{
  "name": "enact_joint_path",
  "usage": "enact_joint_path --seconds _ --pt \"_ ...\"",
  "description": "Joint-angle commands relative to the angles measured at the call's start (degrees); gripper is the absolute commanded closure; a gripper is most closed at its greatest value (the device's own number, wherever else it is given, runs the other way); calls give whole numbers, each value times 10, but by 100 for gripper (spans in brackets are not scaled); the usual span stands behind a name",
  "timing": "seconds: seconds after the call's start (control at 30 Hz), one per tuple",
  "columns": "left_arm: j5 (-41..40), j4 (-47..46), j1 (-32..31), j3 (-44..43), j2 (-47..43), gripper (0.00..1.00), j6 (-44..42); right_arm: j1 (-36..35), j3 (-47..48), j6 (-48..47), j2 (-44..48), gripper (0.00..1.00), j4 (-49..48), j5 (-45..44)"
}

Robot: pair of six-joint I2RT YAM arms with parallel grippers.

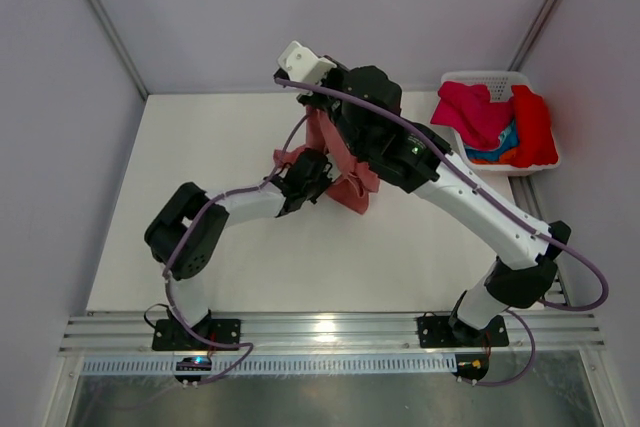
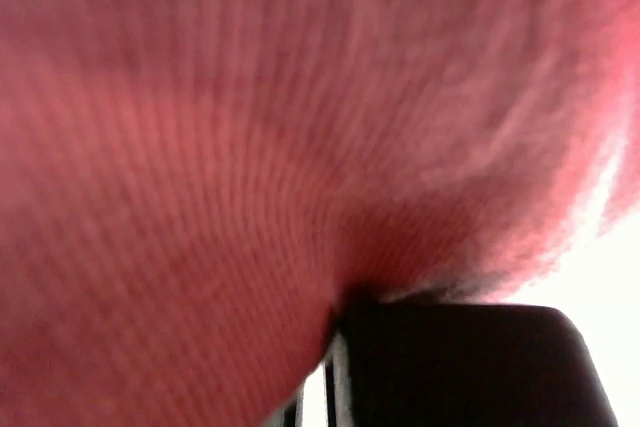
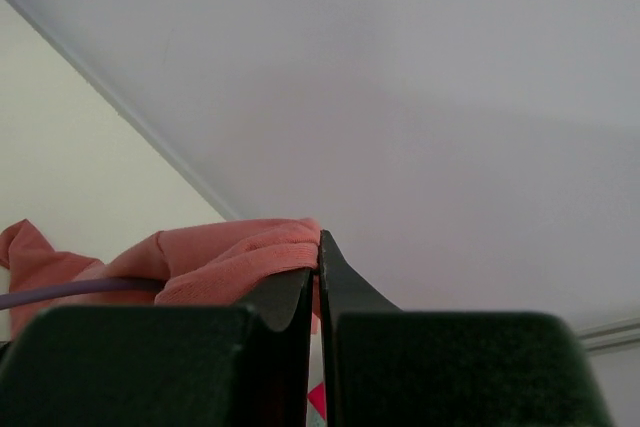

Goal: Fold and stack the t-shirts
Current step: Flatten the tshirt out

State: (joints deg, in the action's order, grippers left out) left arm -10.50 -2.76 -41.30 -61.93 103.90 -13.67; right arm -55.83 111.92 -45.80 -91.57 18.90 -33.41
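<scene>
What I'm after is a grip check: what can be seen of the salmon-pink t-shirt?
The salmon-pink t-shirt is soft, finely ribbed knit, bunched and creased rather than spread. It hangs mid-table, held at two places: the right claw is shut on a folded edge at its far end, the left claw shut on its left side, cloth filling that wrist view. Its lower folds reach toward the white table; contact there cannot be told.

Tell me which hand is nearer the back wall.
Right. The right hand pinches the salmon t-shirt up near the back wall; the left hand grips the same shirt farther forward, over the middle of the table.
</scene>
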Motion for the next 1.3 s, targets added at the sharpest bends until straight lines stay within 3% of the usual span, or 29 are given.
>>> enact_joint_path --seconds 0.0,0.23,0.47,0.57,0.77,0.93,1.27 --pt "4 -22 -3 -44 21 100 15 -3 2 9 12 97 -25 -12" --pt "-48 77 38 -64 -62 100 27 4 -65 -21 52 97 -72 -44" --pt "-8 193 203 -114 -250 100 51 21 -169 -66 111 97 -149 -72" --pt "-8 217 234 -130 -319 100 28 27 -195 -65 129 97 -159 -73" --pt "-50 273 240 -184 -382 100 2 32 -252 -103 155 97 -223 -95" --pt "-58 291 250 -206 -419 100 -2 47 -363 -139 208 97 -285 -97" --pt "-15 331 250 -132 -462 100 -18 86 -557 -108 300 97 -312 -89"
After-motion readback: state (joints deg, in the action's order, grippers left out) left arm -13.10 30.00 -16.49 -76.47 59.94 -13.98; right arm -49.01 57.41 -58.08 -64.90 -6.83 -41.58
